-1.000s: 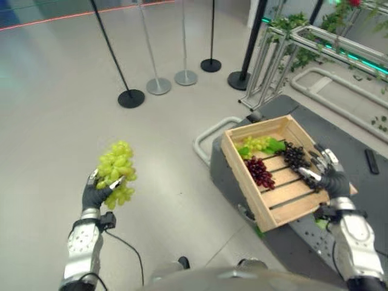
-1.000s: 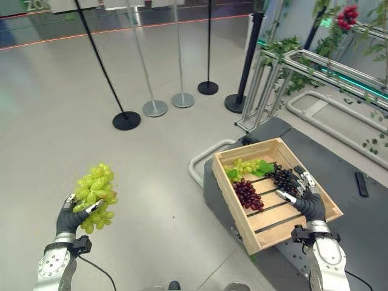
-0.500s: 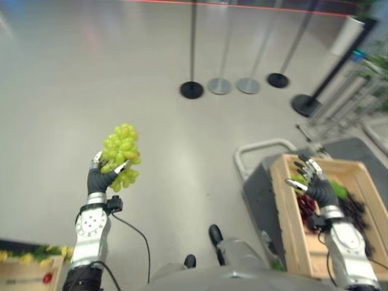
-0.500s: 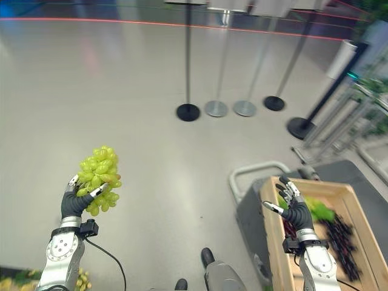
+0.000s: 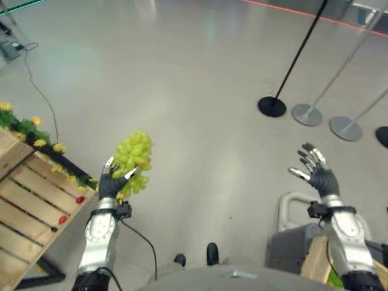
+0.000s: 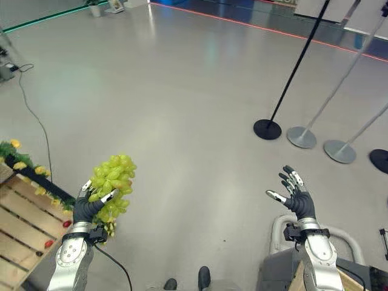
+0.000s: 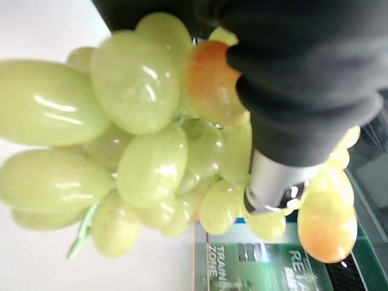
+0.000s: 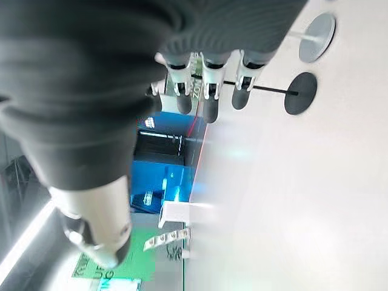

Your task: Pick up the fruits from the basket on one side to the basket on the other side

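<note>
Left hand (image 5: pixel 110 183) grips green grapes (image 5: pixel 133 159); right hand (image 6: pixel 297 199) empty, fingers spread.

floor (image 6: pixel 182 109): grey, glossy | stanchion posts (image 6: pixel 297 66) far right | red floor line (image 6: pixel 254 25)

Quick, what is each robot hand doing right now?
Left hand: shut on the green grapes.
Right hand: open, fingers spread, holding nothing.

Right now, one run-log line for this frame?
phase: carrying | left hand: shut on green grape bunch, held over floor | right hand: open, holding nothing | wooden crate: at robot's left
</note>
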